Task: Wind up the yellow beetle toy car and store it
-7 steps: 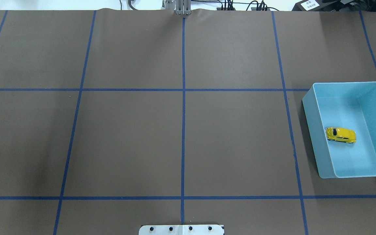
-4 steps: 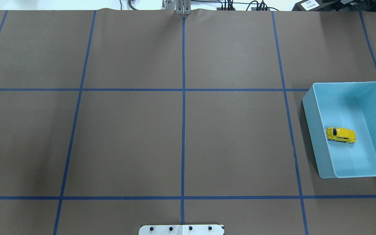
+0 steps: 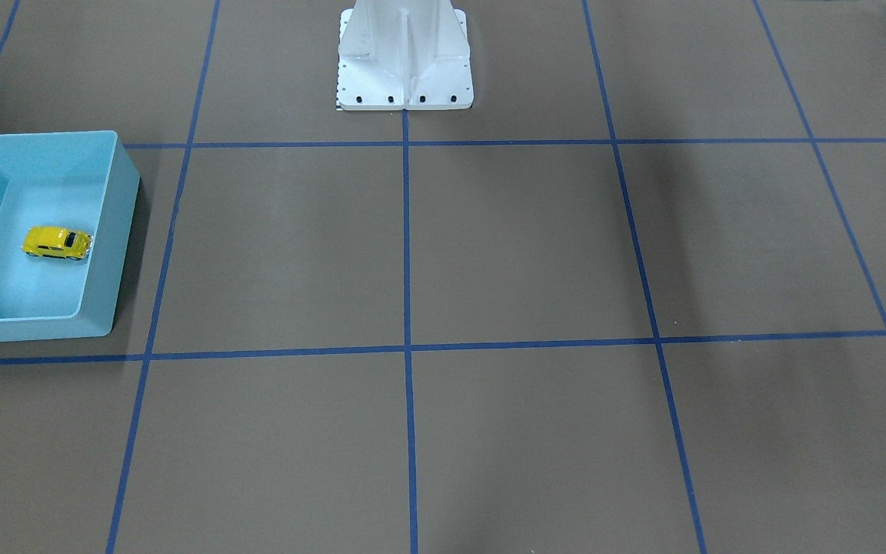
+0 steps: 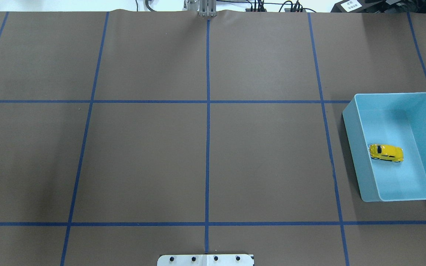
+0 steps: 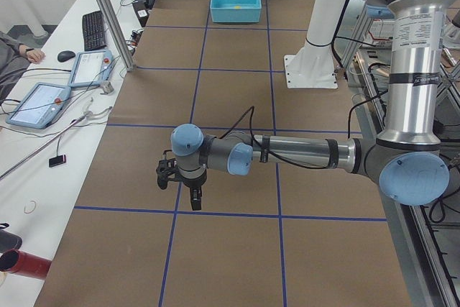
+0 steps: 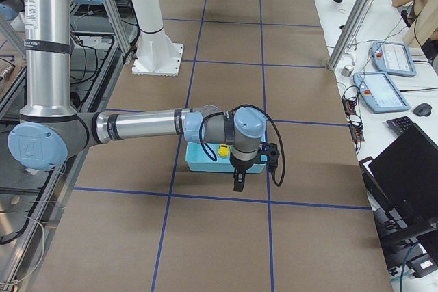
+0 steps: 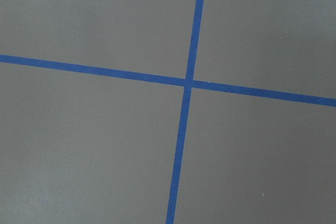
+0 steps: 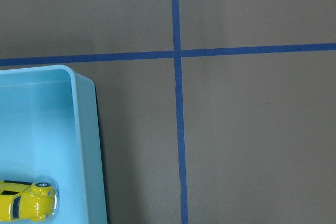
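**Car in bin, both jaws parked off it: job prob. done.**

Right jaws hung high over bare surface (image 8: 252,145) w/ blue tape lines (image 8: 178,129) below; seen only from the side cam, so can't tell if open or closed. Just beside and below them was the blue bin (image 8: 86,129). Inside it the yellow beetle toy car (image 8: 26,207) sat on its wheels, close to the bin wall nearest the jaws; touching or not, can't tell. Nothing gripped it, so I judged it stored. Jaws prob. kept off to the side to leave the bin unblocked. Left jaws were well apart from car and bin, over a tape crossing (image 7: 187,82), state also can't tell, prob. idle.
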